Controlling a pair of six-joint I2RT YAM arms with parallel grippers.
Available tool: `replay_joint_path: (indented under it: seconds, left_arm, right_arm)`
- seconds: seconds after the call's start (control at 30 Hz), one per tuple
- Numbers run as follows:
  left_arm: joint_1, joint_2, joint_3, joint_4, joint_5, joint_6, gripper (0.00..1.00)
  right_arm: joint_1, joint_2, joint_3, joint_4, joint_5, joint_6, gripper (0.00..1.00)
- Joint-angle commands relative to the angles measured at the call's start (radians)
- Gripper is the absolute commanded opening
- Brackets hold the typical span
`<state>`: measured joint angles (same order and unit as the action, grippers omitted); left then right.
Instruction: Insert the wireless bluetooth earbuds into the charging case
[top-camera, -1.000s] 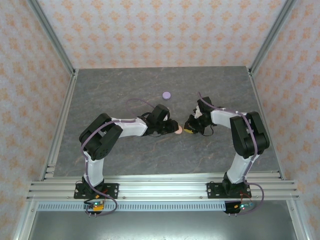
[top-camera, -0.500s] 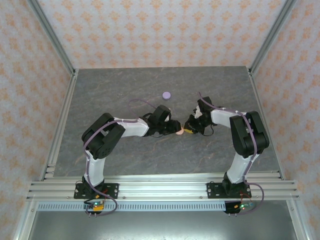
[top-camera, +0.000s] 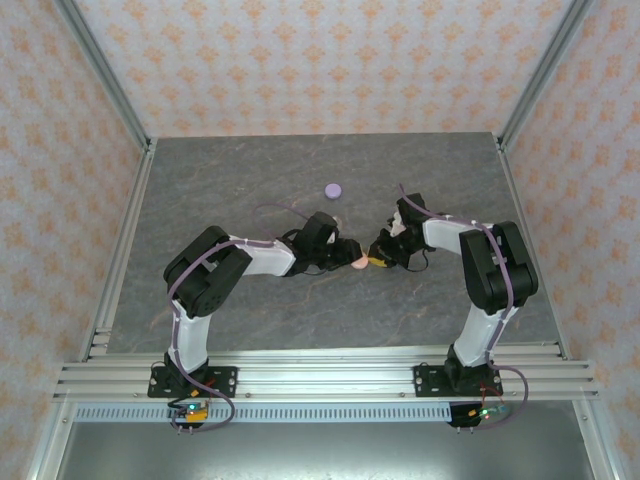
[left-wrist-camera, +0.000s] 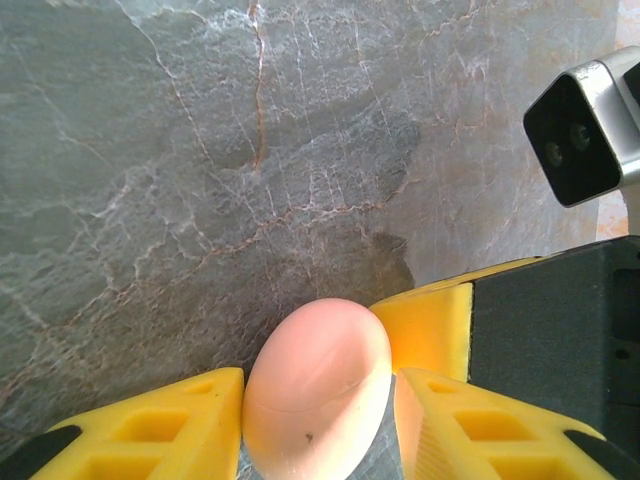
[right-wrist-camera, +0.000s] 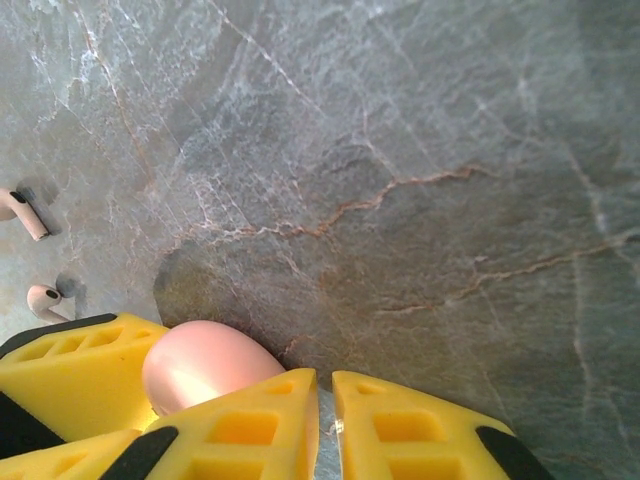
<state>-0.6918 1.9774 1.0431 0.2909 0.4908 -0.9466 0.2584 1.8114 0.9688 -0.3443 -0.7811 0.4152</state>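
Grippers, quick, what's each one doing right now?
Left gripper: partly open around the pink charging case.
Right gripper: shut, holding nothing, beside that case.

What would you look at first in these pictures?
A shiny pink egg-shaped case sits between the yellow jaws of the left gripper, in the middle of the grey table. The right gripper is shut right beside it. Two tiny pink earbuds lie loose on the table nearby, and a small round purple case sits alone farther back.
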Motion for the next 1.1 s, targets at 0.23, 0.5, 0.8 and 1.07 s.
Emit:
replay_joint_path:
  seconds: [0.23,0.5,0.8,1.07]
  left_arm:
    - [-0.016,-0.031,0.027,-0.048,-0.002,0.048,0.41]
    - [-0.016,-0.062,0.078,-0.308,-0.126,0.158,0.47]
    - [-0.014,-0.147,0.075,-0.353,-0.158,0.216,0.52]
    - [-0.012,-0.164,0.018,-0.256,-0.091,0.205,0.54]
  right_arm:
    - [0.030,0.035,-0.025,0.065,-0.004,0.023,0.20]
    - [0.017,-0.048,-0.013,-0.041,0.163,-0.013,0.25]
    - [-0.003,-0.119,-0.022,-0.016,0.074,-0.035,0.25]
    - [-0.004,-0.098,-0.001,0.004,-0.039,-0.071,0.28]
